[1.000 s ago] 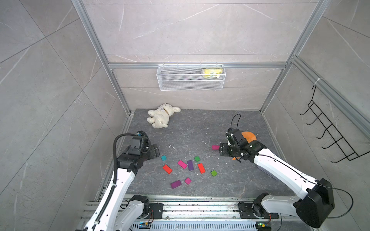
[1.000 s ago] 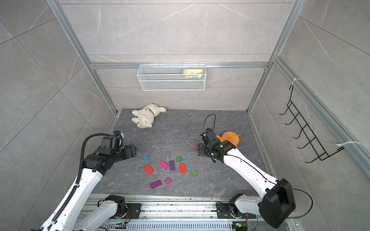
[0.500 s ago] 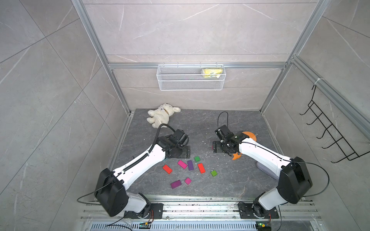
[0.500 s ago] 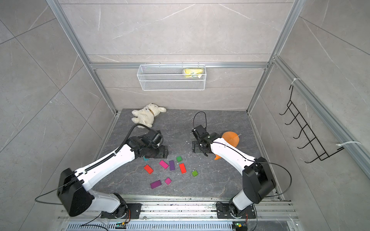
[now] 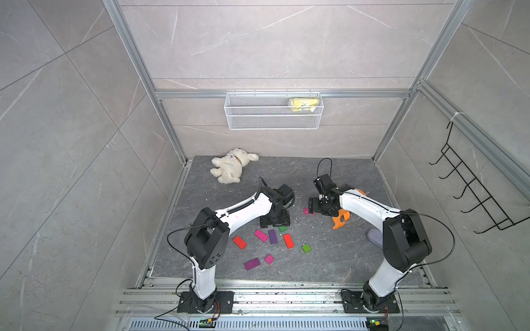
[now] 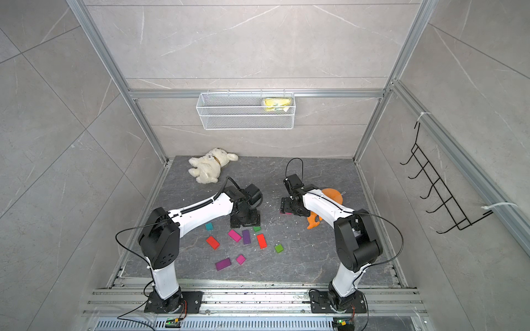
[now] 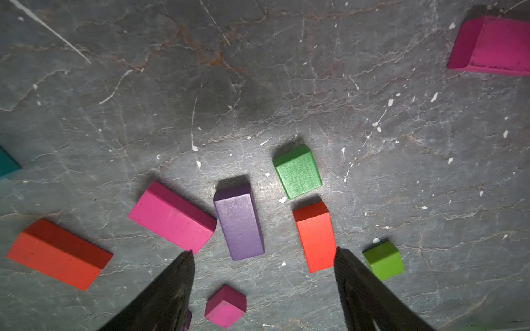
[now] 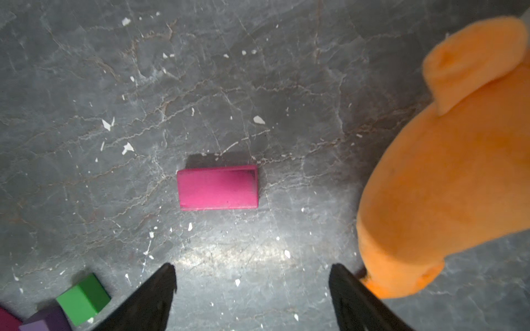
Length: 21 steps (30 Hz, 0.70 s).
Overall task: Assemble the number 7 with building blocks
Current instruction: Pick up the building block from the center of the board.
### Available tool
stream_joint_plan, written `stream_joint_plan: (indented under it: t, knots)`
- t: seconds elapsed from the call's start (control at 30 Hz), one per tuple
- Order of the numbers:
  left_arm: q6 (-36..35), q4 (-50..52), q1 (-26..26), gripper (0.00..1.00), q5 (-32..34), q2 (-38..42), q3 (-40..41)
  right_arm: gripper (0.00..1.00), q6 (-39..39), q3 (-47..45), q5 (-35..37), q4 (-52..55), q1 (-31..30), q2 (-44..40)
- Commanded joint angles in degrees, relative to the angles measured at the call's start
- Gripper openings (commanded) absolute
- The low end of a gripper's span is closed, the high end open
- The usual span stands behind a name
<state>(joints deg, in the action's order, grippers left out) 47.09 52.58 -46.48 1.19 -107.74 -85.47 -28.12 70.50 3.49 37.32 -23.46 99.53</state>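
- Left gripper (image 7: 263, 251): jaws spread, nothing between them. It is poised at the far edge of the main block cluster.
- Building blocks, main cluster: lying flat and singly on the grey slab (image 5: 329, 258), not arranged in any figure.
- Purple rectangle (image 7: 239, 223) and orange-red rectangle (image 7: 315, 235): on the slab, in line with the gap between the left fingertips.
- Magenta rectangle (image 7: 172, 217): just beside the purple rectangle, its corner at that block's long side.
- Dark green square (image 7: 298, 172): just beside the orange-red rectangle's end, closest to the left gripper in both top views.
- Light green square (image 7: 384, 259), red rectangle (image 7: 57, 255), pink square (image 7: 225, 306), teal square (image 6: 209, 226): at the cluster's margins, each apart.
- Violet rectangle (image 5: 252, 264): near the pink square, on the side toward the rail.
- Right gripper (image 8: 252, 266): jaws spread, empty.
- Lone magenta block (image 8: 218, 187): flat on the slab, ahead of the right fingers and toward the left one's side of their gap, untouched. It is well apart from the cluster.
- Orange plush toy (image 8: 444, 177): just beside one right finger.
- White plush dog (image 5: 231, 169): at the back of the slab, toward the left wall.
- Wire basket (image 5: 274, 114): on the back wall, holding a yellow item (image 5: 304, 103).
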Motion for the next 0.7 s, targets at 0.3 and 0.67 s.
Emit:
stream_joint_plan:
  t: [0.3,0.67]
  knots:
    - [4.8,0.0,-0.3,0.72,-4.7,-7.5,-3.9,0.87,2.6,-0.8,-3.1,-1.8,1.0,1.0]
    - [5.8,-1.2,-0.3,0.72,-4.2,-11.1,-5.8,0.87,0.4,-7.8,-3.4,-3.1,1.1,-6.1]
